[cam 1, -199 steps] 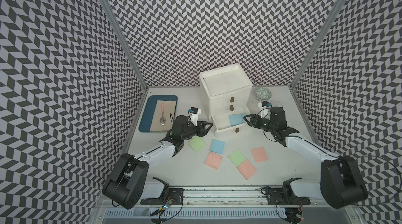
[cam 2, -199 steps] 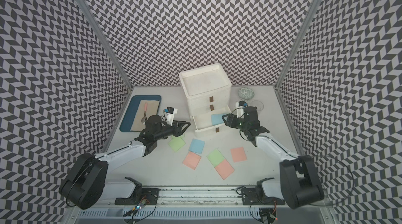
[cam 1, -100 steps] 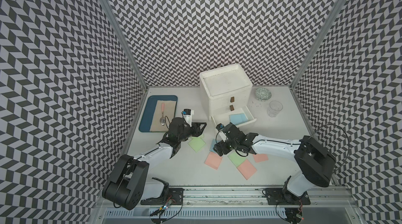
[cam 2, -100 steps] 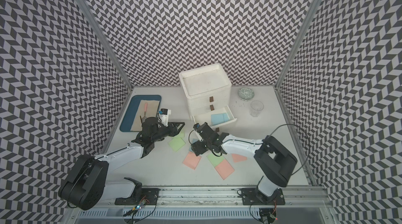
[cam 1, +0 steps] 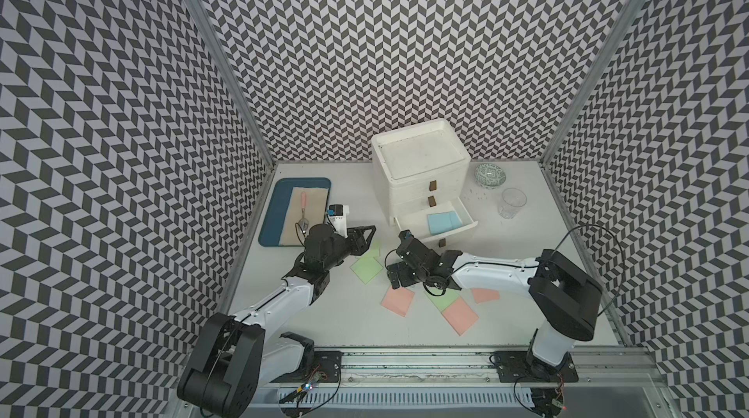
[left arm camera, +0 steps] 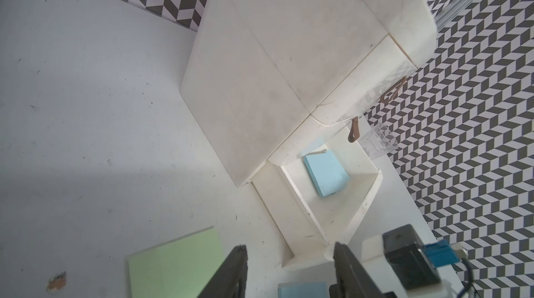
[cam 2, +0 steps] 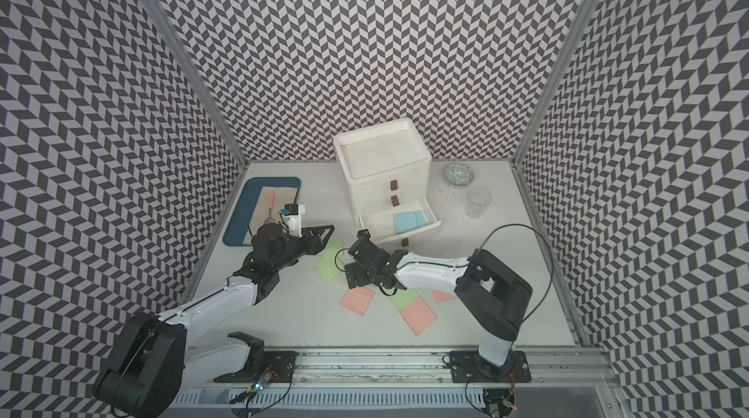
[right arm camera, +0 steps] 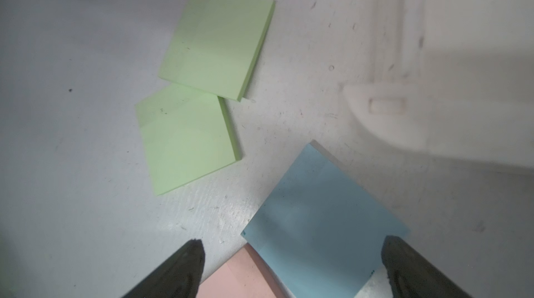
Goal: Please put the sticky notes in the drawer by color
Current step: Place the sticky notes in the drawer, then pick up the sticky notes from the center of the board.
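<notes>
At the bench (right arm camera: 72,152) centre, the right gripper (right arm camera: 293,241) gapes wide above a blue sticky note (right arm camera: 323,209). The left gripper (left arm camera: 289,247) hangs half-open, empty.

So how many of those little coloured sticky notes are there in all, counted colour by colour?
Blue sticky notes: 3
Green sticky notes: 3
Pink sticky notes: 3
Total: 9
</notes>
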